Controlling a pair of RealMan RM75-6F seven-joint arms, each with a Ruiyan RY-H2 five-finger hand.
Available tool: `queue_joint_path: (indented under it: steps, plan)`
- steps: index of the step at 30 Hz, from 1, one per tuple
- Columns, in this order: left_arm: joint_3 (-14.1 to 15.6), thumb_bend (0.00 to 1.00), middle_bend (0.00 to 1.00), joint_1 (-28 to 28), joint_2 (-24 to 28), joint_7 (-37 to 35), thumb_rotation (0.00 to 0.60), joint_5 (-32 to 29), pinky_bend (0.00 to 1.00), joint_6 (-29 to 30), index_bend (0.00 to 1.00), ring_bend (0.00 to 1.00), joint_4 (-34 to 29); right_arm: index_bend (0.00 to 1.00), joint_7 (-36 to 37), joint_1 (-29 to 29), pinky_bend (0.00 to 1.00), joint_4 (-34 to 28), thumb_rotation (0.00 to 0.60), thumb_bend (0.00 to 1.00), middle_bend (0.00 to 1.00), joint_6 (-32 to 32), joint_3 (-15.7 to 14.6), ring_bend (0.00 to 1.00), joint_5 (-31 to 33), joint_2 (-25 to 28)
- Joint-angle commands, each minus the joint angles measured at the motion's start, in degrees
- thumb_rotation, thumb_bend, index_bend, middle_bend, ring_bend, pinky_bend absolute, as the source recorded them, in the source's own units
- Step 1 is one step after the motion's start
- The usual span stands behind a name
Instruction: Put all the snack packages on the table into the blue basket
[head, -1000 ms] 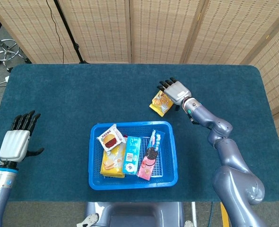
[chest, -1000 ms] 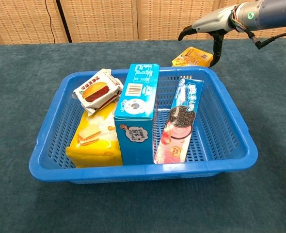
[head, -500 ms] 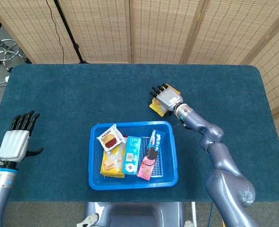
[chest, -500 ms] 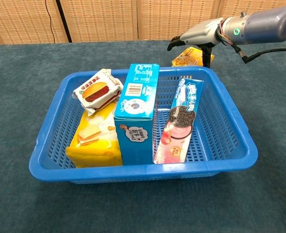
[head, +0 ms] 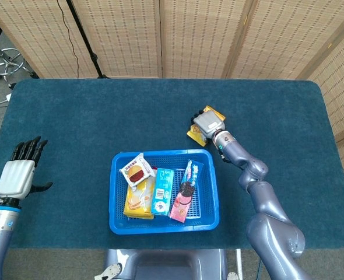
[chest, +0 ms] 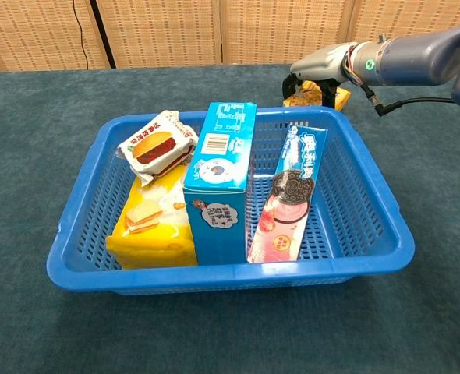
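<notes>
While right hand (head: 206, 122) grips yellow snack packet (head: 196, 135), blue basket (head: 210, 211) nearby

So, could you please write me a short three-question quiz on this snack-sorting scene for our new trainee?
1. True or false: every snack package already lies inside the blue basket.
2. Multiple choice: the robot's right hand is (A) resting on the basket's rim, (B) closed over the yellow snack package on the table beyond the basket, (C) lifted high with nothing under it.
3. Fill in: the left hand lies with its fingers ____ and holds nothing.

Key
1. False: the yellow package is outside, on the table.
2. B.
3. Apart.
</notes>
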Motion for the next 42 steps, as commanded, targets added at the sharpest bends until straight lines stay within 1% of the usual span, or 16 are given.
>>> queue_joint_path:
  steps: [1, 4, 8, 13, 14, 16, 18, 21, 22, 26, 29, 32, 34, 36, 39, 42]
  plan:
    - [0.16, 0.0, 0.0, -0.05, -0.04, 0.08, 0.6, 0.14, 0.0, -0.16, 0.0, 0.0, -0.07, 0.56, -0.84, -0.55, 0.66, 0.09, 0.6, 0.17, 0.56, 0.84, 1.51, 0.47, 1.48, -0.01]
    - [0.18, 0.0, 0.0, -0.1, -0.03, -0.07, 0.6, 0.06, 0.0, -0.38, 0.0, 0.0, -0.15, 0.57, -1.2, -1.07, 0.69, -0.27, 0.6, 0.17, 0.58, 3.44, 2.42, 0.49, 2.28, 0.77]
    - [0.29, 0.0, 0.0, -0.18, 0.11, -0.41, 0.6, 0.26, 0.0, -0.7, 0.0, 0.0, -0.38, 0.57, -1.24, -1.65, 0.69, -0.88, 0.6, 0.18, 0.59, 7.53, 2.98, 0.5, 2.66, 2.4]
    - [0.6, 0.0, 0.0, -0.1, 0.46, -1.09, 0.6, 1.02, 0.0, -0.85, 0.0, 0.0, -0.75, 0.57, -0.88, -2.47, 0.69, -2.02, 0.6, 0.18, 0.59, 14.3, 3.6, 0.5, 2.93, 5.66]
    - [0.67, 0.0, 0.0, -0.07, 0.59, -1.3, 0.6, 1.23, 0.0, -0.87, 0.0, 0.0, -0.87, 0.57, -0.65, -2.68, 0.69, -2.46, 0.6, 0.18, 0.59, 16.08, 3.79, 0.5, 3.01, 6.56]
    - [0.87, 0.0, 0.0, 0.03, 1.04, -2.24, 0.6, 2.11, 0.0, -0.9, 0.0, 0.0, -1.45, 0.57, 0.85, -3.38, 0.69, -3.9, 0.6, 0.18, 0.59, 23.25, 4.85, 0.5, 3.61, 9.66]
    - [1.07, 0.0, 0.0, 0.2, 1.61, -3.32, 0.6, 3.01, 0.0, -0.83, 0.0, 0.0, -1.77, 0.57, 2.39, -4.24, 0.69, -7.15, 0.6, 0.18, 0.59, 28.59, 4.7, 0.5, 3.05, 13.02]
    - [1.26, 0.0, 0.0, 0.51, 2.3, -4.58, 0.6, 4.09, 0.0, -0.47, 0.0, 0.0, -2.09, 0.57, 3.3, -5.38, 0.69, -12.72, 0.6, 0.18, 0.59, 35.41, 4.86, 0.5, 2.47, 17.61]
    - [1.38, 0.0, 0.0, 0.65, 2.6, -5.03, 0.6, 4.54, 0.0, -0.33, 0.0, 0.0, -2.26, 0.57, 3.2, -5.96, 0.69, -15.58, 0.6, 0.18, 0.59, 38.46, 4.89, 0.5, 2.06, 19.64]
    - [1.66, 0.0, 0.0, 1.07, 3.45, -6.22, 0.6, 5.63, 0.0, 0.1, 0.0, 0.0, -2.71, 0.57, 0.04, -7.8, 0.69, -26.15, 0.6, 0.18, 0.6, 45.79, 4.37, 0.5, 0.17, 26.36]
    - [1.97, 0.0, 0.0, 1.39, 4.02, -7.03, 0.6, 6.64, 0.0, 0.41, 0.0, 0.0, -2.99, 0.57, -5.21, -9.59, 0.69, -39.8, 0.6, 0.18, 0.6, 51.36, 3.35, 0.5, -2.52, 33.84]
    - [2.23, 0.0, 0.0, 1.51, 4.43, -7.67, 0.6, 7.42, 0.0, 0.4, 0.0, 0.0, -3.28, 0.57, -11.78, -10.43, 0.69, -51.44, 0.6, 0.18, 0.6, 52.77, 2.37, 0.5, -4.98, 39.78]
    - [2.47, 0.0, 0.0, 1.7, 4.79, -8.23, 0.6, 8.2, 0.0, 0.59, 0.0, 0.0, -3.5, 0.57, -16.15, -10.87, 0.69, -57.87, 0.6, 0.18, 0.6, 52.94, 1.45, 0.5, -7.05, 43.11]
    - [2.72, 0.0, 0.0, 1.95, 5.15, -8.93, 0.6, 9.01, 0.0, 0.89, 0.0, 0.0, -3.67, 0.57, -18.93, -11.32, 0.69, -62.28, 0.6, 0.18, 0.6, 52.85, 0.63, 0.5, -8.73, 45.43]
    - [2.92, 0.0, 0.0, 2.25, 5.63, -9.85, 0.6, 9.91, 0.0, 1.3, 0.0, 0.0, -3.75, 0.57, -21.7, -12.01, 0.69, -66.55, 0.6, 0.18, 0.6, 52.56, -0.18, 0.5, -10.45, 47.8]
    - [3.26, 0.0, 0.0, 2.78, 6.36, -11.46, 0.6, 11.37, 0.0, 2.09, 0.0, 0.0, -3.86, 0.57, -24.9, -13.47, 0.69, -71.41, 0.6, 0.18, 0.6, 52.75, -1.87, 0.51, -13.32, 50.54]
